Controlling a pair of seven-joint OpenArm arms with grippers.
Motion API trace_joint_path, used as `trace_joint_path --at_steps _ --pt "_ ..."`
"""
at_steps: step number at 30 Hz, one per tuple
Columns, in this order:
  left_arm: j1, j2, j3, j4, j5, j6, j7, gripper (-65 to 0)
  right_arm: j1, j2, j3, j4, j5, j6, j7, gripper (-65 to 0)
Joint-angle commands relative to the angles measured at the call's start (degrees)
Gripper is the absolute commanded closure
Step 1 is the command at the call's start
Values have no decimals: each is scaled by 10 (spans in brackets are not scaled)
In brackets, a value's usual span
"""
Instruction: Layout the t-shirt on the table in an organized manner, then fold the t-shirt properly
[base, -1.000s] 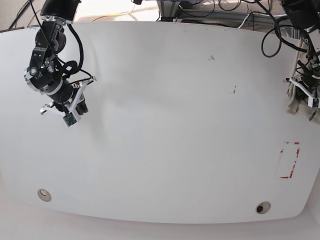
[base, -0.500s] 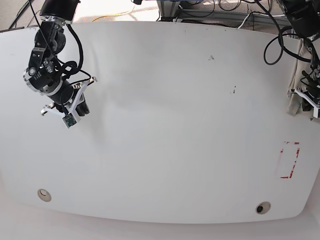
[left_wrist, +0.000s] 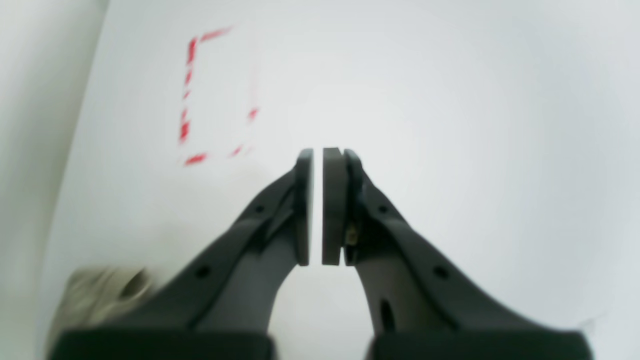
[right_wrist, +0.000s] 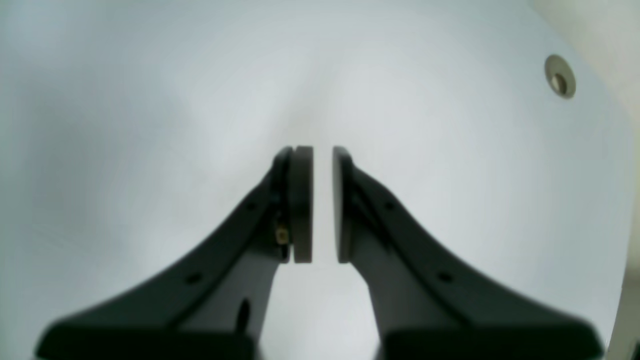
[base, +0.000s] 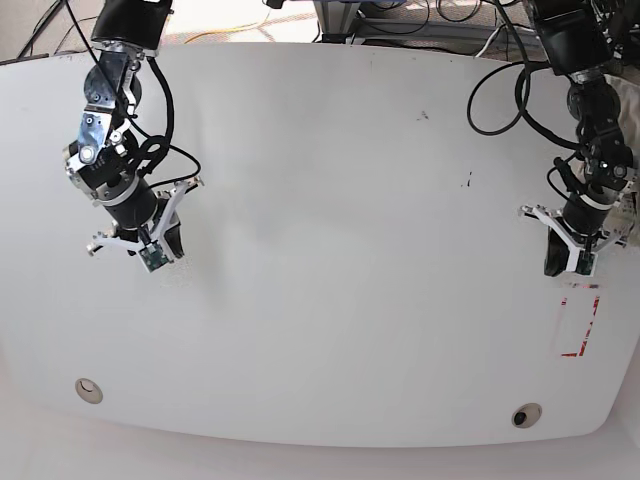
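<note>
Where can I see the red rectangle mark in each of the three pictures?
Base: red rectangle mark at the right, low, just below the left gripper.
Left wrist: upper left, beyond the shut jaws.
Right wrist: not in it.
Shared landmark: the white table.

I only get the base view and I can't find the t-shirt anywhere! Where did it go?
Observer: The left wrist view shows a blurry khaki-grey bundle, probably the t-shirt, at the table's edge, beside the left gripper.
Operator: Is it holding the shirt?
Observer: No. Its fingers are shut, with only a hairline slit and nothing between them.
Operator: What about the other arm?
Observer: In the right wrist view, the right gripper is almost closed, with a thin gap that shows only bare table.
</note>
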Motion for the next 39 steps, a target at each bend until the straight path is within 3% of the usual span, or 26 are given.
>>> trace_joint_path --at_steps 1,14,20,25,31,39 --pt "-3 17 7 52 -4 5 -15 -15 10 -13 4 1 -30 -1 50 -57" --pt "107 87 88 195 -4 9 -18 -15 -59 -61 43 -4 -44 -1 204 -55" --pt "175 99 98 206 -3 9 -78 0 -127 -64 42 -1 -45 -18 268 -55" --pt "243 97 100 206 -3 9 -123 0 -190 -64 46 17 -43 -36 275 -54" --pt "332 97 98 222 -4 9 -162 0 -276 -63 46 42 -42 -39 275 -2" --pt "450 99 97 261 -4 9 -181 0 -386 -64 45 50 -41 -38 275 -5"
